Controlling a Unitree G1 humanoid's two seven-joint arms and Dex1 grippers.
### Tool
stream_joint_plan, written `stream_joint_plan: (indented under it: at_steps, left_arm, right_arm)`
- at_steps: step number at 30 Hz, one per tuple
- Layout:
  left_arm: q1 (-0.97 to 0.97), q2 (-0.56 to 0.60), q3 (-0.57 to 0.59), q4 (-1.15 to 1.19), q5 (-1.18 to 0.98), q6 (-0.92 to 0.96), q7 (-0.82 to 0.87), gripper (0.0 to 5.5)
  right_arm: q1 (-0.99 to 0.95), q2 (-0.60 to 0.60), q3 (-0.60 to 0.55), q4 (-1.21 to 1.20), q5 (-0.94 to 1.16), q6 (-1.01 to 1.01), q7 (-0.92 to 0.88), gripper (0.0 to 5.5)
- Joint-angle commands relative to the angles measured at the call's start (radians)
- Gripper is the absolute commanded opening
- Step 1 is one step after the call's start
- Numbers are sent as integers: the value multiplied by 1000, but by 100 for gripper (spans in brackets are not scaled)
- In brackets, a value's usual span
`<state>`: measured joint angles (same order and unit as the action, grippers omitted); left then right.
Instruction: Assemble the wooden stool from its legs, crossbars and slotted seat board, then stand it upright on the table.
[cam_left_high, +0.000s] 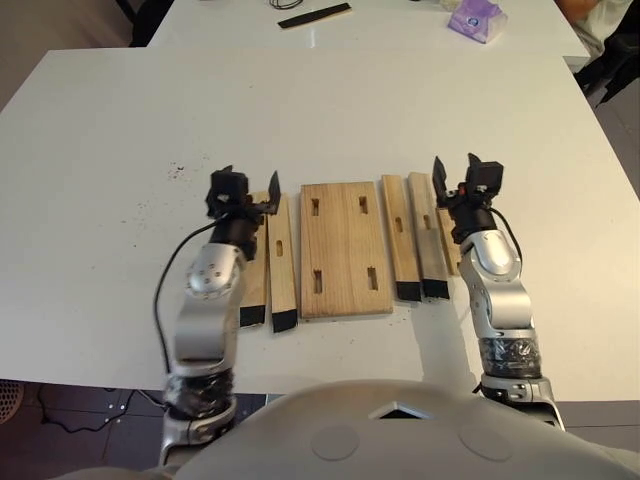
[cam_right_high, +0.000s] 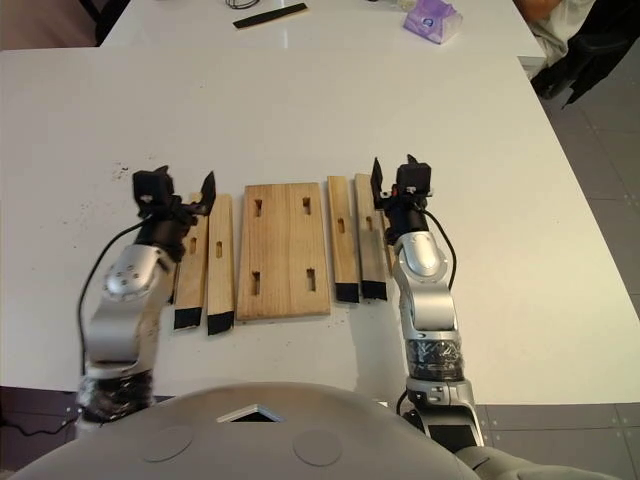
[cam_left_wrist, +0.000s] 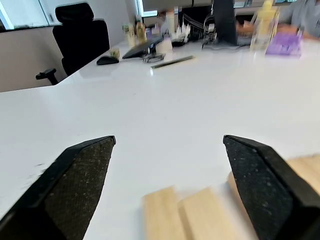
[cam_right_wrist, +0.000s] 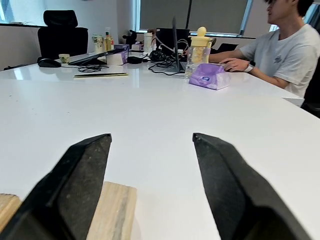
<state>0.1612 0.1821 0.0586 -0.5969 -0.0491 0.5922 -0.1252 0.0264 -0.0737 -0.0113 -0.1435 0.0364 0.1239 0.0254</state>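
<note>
Two end effectors hover wide and empty over a stool not yet begun. Your left end effector (cam_left_high: 250, 182) hangs above the far ends of the left slats (cam_left_high: 283, 262). Your right end effector (cam_left_high: 456, 168) hangs above the far ends of the right slats (cam_left_high: 403, 238). The slotted seat board (cam_left_high: 345, 250) lies flat on the tabletop (cam_left_high: 120, 150) between the two groups, and the slats point their black-capped ends toward you.

The likeliest trouble is crowding. On each side the slats lie close together, so fingers coming straight down may straddle two at once. One finger may also land on top of a neighbour and shove it askew.

Flatness is the second hazard. With nothing under the wood, your fingertips have to reach the tabletop to get a grip. Come down too hard and they scrape or stall on it. Stop short and they pinch only the top edges, so the slat slides away.

A grip at the far end also leaves most of the slat hanging toward you, so it may droop or twist as it lifts. A crooked slat will probably jam in the seat board's slots, not seat cleanly.
</note>
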Motion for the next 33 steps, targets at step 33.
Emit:
stream_joint_plan:
  at_steps: [33]
  left_arm:
    - [285, 187, 175, -162, -205, 436, -166, 400]
  right_arm:
    - [172, 25, -42, -156, -34, 41, -51, 302]
